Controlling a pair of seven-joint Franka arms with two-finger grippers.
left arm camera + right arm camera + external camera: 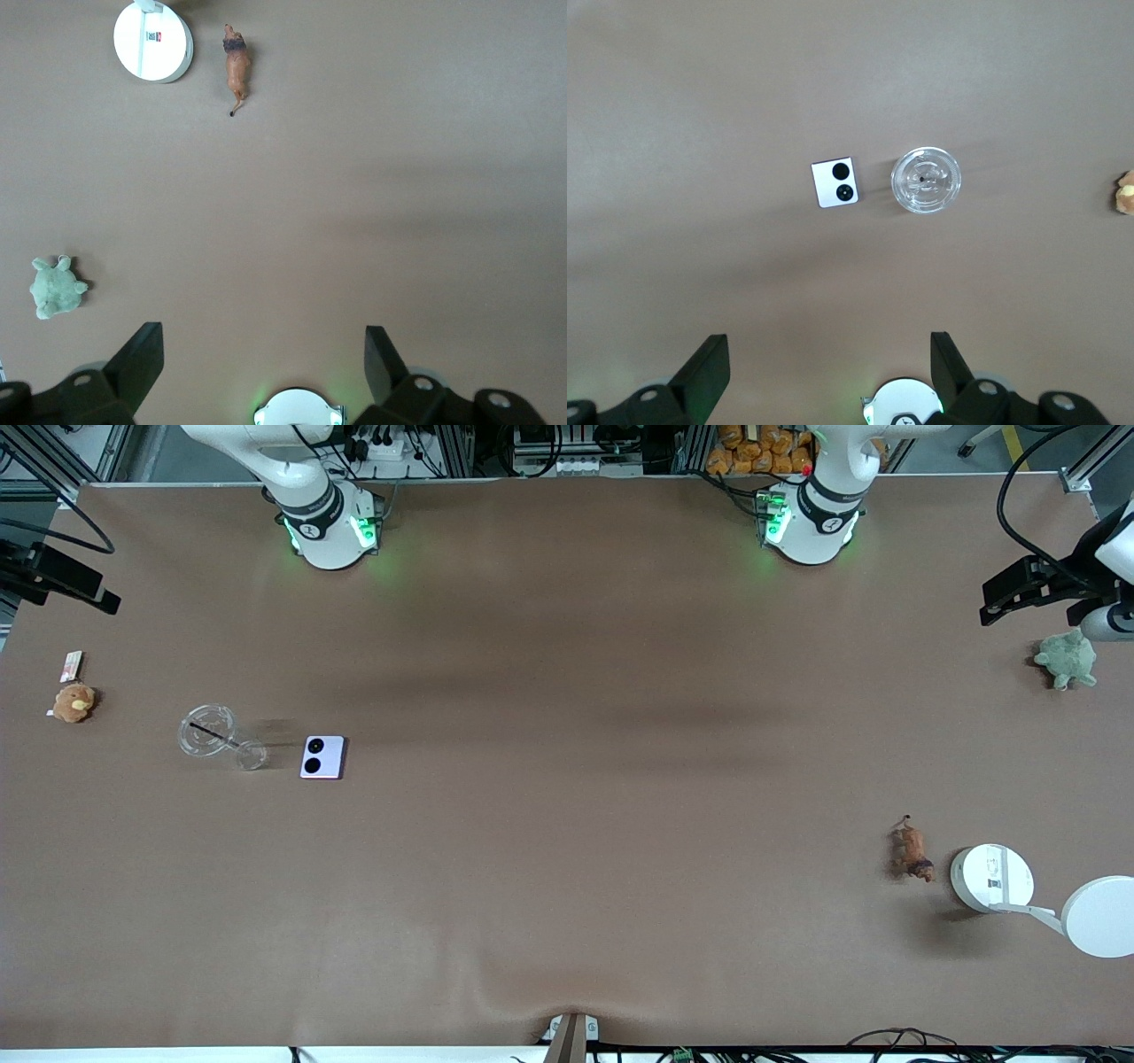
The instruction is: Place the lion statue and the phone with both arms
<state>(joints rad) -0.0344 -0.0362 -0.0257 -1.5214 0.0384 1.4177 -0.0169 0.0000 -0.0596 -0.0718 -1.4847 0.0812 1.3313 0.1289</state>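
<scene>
Both grippers spread, high over own bases: left gripper views lion, right gripper phone. You start fresh.

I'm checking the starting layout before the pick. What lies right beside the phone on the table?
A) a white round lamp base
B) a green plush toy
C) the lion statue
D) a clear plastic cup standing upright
D: the clear plastic cup stands upright beside the phone, toward the right arm's end of the table, the two just apart.
</scene>
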